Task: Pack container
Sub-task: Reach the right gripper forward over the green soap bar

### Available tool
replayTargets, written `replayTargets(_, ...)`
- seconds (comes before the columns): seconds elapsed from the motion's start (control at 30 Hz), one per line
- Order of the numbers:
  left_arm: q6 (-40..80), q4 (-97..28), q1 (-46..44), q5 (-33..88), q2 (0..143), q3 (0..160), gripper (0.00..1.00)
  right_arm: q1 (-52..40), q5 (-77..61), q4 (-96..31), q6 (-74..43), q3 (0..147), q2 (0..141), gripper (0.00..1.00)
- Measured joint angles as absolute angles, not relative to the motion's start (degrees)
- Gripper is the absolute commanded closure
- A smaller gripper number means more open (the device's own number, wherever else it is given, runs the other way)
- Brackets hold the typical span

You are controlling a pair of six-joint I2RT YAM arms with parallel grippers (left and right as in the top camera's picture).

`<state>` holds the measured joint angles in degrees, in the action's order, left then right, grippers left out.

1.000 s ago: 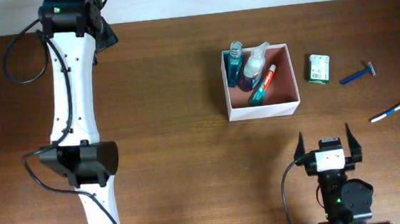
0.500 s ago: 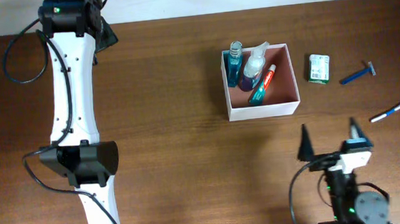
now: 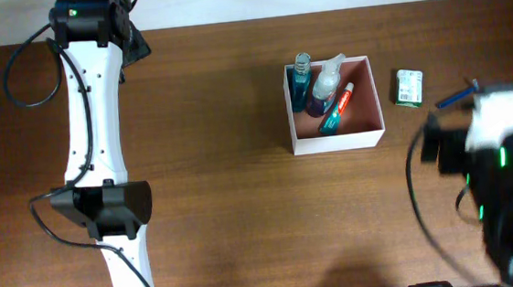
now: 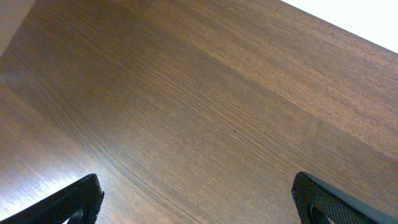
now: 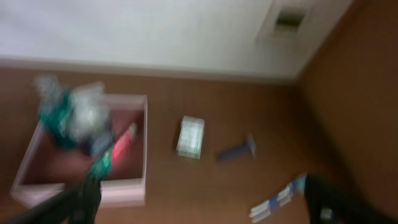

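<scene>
The container (image 3: 339, 142), a square white-walled box with a reddish-brown inside, sits right of the table's centre. It holds a blue bottle (image 3: 301, 80), a clear spray bottle (image 3: 323, 84) and a toothpaste tube (image 3: 337, 110). In the blurred right wrist view the container (image 5: 142, 149) is at the left. Right of it lie a green-and-white packet (image 5: 190, 137), a blue razor (image 5: 237, 150) and a toothbrush (image 5: 277, 199). My right gripper (image 5: 205, 208) is open and empty, raised above the table. My left gripper (image 4: 199, 205) is open and empty over bare wood.
My right arm (image 3: 506, 170) is blurred at the right edge and covers the toothbrush from overhead. The packet (image 3: 408, 87) and the razor's handle (image 3: 453, 99) lie beside it. My left arm (image 3: 95, 129) stretches along the left side.
My right arm has swung from the front edge up and to the right, over the toothbrush. The left arm and the container have not moved.
</scene>
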<state>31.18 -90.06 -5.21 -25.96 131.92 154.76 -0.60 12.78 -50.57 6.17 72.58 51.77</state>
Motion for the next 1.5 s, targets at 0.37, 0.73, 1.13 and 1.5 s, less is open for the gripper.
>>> replayTargets(0.37,31.18,-90.02,-5.21,-25.98,131.92,154.76,0.01,5.37,2.04,-83.59,6.0,116.09,96.51,0.01)
replayTargets(0.73,31.18,-89.97,-5.21,-25.96,131.92,154.76,0.01,5.65,0.03,-78.83,6.7,119.59,114.87,0.01)
replayTargets(1.13,31.18,-89.97,-5.21,-25.96,131.92,154.76,0.01,11.29,-1.21,-73.3,7.88,119.59,125.25,0.01)
replayTargets(1.5,31.18,-89.97,-5.21,-25.96,131.92,154.76,0.01,16.51,-7.66,-65.98,6.57,119.7,126.72,0.01)
